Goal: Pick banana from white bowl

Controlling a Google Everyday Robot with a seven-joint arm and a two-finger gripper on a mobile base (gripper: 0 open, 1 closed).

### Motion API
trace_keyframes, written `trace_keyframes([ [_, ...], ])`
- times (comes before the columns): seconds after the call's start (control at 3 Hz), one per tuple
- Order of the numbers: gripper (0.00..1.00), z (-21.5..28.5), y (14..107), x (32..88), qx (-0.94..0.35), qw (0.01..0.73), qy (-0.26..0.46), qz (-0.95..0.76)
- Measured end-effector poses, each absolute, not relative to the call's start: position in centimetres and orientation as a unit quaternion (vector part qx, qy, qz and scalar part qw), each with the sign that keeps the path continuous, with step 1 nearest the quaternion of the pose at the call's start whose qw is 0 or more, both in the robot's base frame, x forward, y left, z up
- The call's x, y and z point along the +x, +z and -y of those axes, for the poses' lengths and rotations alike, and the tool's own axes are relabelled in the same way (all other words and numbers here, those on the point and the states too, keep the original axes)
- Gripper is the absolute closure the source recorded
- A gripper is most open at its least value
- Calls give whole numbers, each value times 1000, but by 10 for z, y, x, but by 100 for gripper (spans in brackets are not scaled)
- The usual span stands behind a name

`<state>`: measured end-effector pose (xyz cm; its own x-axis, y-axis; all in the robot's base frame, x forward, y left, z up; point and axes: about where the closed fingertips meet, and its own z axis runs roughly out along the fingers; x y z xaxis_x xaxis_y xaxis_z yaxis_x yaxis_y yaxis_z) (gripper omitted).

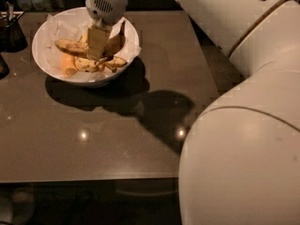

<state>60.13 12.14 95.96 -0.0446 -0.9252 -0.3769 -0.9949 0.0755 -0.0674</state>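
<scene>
The white bowl (47,32) stands at the back left of the brown table, lined with crinkled white paper. Several brown-spotted bananas lie in it. My gripper (97,45) reaches down at a slant over the middle of the bowl and holds one long banana, its ends showing at the left and right. Its tip hides part of the fruit beneath it.
A small dark container (11,33) stands at the table's left edge beside the bowl. My large white arm (243,125) fills the right side of the view. The table's front edge (93,179) runs across the lower part.
</scene>
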Motion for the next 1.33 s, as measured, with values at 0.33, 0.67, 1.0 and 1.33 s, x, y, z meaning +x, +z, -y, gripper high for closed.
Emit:
trace_keyframes([
  [0.33,100,-123,955,603,-672,162,105,-715],
  [0.67,100,-124,955,603,-672,163,105,-715],
  [1.0,100,-114,957,577,-661,159,114,-724],
  [1.33,100,-90,958,522,-626,157,137,-751],
])
